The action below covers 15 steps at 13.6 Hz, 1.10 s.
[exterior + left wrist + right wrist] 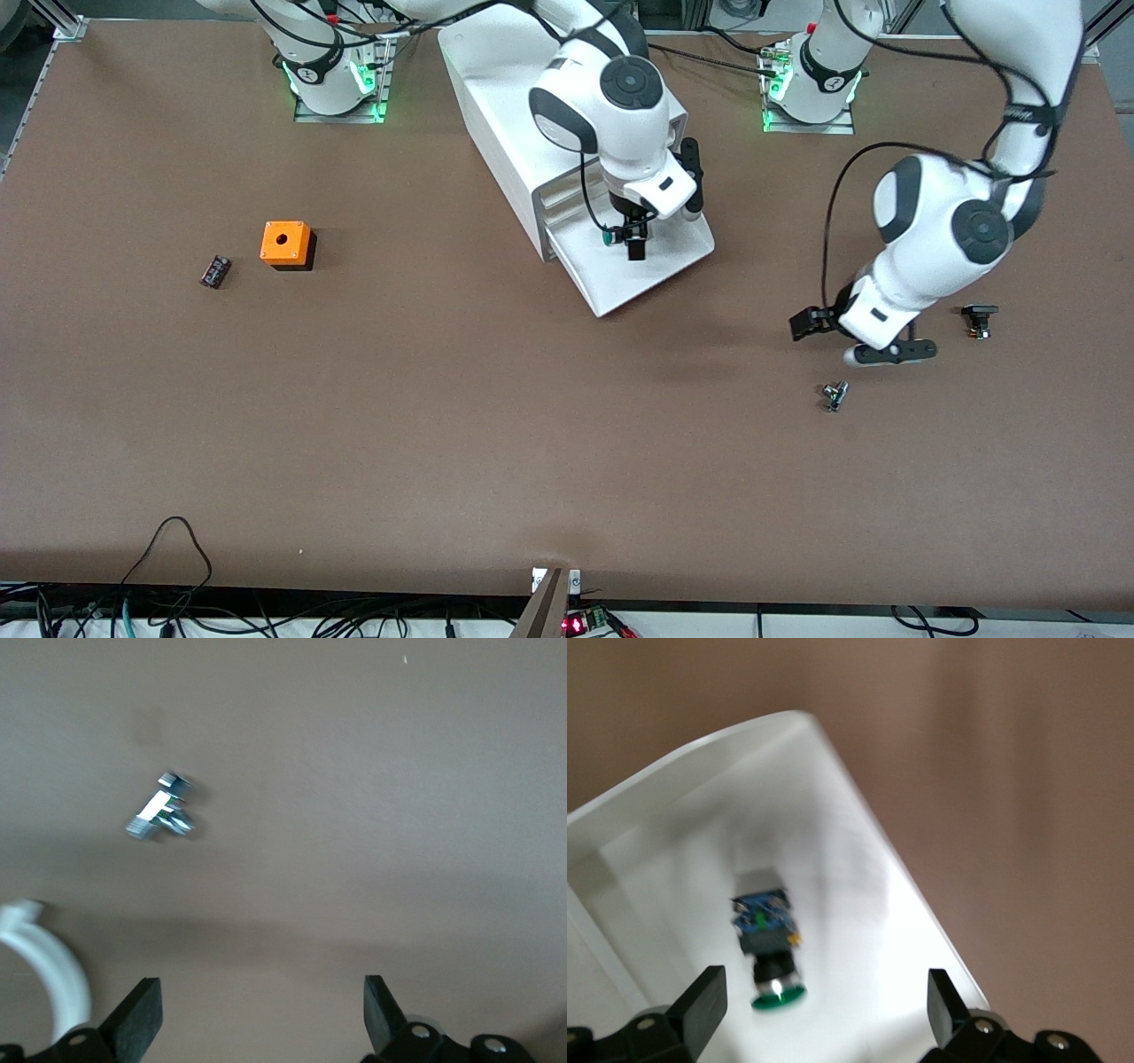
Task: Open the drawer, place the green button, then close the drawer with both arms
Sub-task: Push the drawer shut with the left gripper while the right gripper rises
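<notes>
From my station I see a wide brown table (443, 425) with cables trailing along its edge nearest the front camera and the two arm bases glowing green along the edge farthest from that camera. On it, toward the right arm's end, sit an orange cube with a hole (286, 244) and, beside it, a small dark part (215, 271). Toward the left arm's end lie a black-capped part (979, 319) and, nearer the front camera, a small silver fitting (834, 395). The white cabinet (505, 124) stands between the bases, and its lowest drawer (673, 257) is pulled out. The button (768, 943) lies on its side on the drawer floor, green cap showing, free of any grip. My right gripper (636, 237) hangs over the open drawer, high above the button, its fingers (700, 1001) spread wide with nothing between them. The left gripper (855, 337) hovers over bare table near the silver fitting, jaws spread wide and empty; that arm is moving.
</notes>
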Each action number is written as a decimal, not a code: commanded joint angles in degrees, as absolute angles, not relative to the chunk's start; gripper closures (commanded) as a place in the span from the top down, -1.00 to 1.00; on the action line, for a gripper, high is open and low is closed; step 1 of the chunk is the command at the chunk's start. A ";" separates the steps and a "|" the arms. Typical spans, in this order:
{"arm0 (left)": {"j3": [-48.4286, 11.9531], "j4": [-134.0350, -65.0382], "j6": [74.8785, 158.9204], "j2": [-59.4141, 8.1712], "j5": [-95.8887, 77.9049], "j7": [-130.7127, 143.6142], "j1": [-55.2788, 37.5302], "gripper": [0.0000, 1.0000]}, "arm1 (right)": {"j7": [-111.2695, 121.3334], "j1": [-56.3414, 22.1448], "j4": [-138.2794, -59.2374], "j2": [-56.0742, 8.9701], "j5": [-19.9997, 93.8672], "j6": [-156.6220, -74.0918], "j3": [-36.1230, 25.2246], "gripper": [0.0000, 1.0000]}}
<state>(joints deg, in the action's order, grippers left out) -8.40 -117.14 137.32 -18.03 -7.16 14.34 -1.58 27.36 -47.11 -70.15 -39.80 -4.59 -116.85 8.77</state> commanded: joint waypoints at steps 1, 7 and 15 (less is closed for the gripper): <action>-8.00 -116.54 142.10 -22.83 -10.45 20.20 -6.92 1.00 | 20.05 -41.32 -71.37 -35.96 -4.57 -115.14 9.49 1.00; -7.82 -116.72 145.72 -26.63 -11.60 42.87 -19.67 1.00 | -2.43 -31.22 -75.84 -27.79 -5.36 -113.65 9.05 1.00; -15.27 -125.06 144.41 -22.33 -11.51 44.12 -24.61 1.00 | -31.02 -28.04 -76.73 -18.73 -9.14 -90.02 -2.79 1.00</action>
<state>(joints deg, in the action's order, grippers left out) -13.30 -121.75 145.40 -25.95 -10.21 44.48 -23.60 -27.60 -28.03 -74.27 -22.75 -8.84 -93.19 0.88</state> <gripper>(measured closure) 0.000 0.000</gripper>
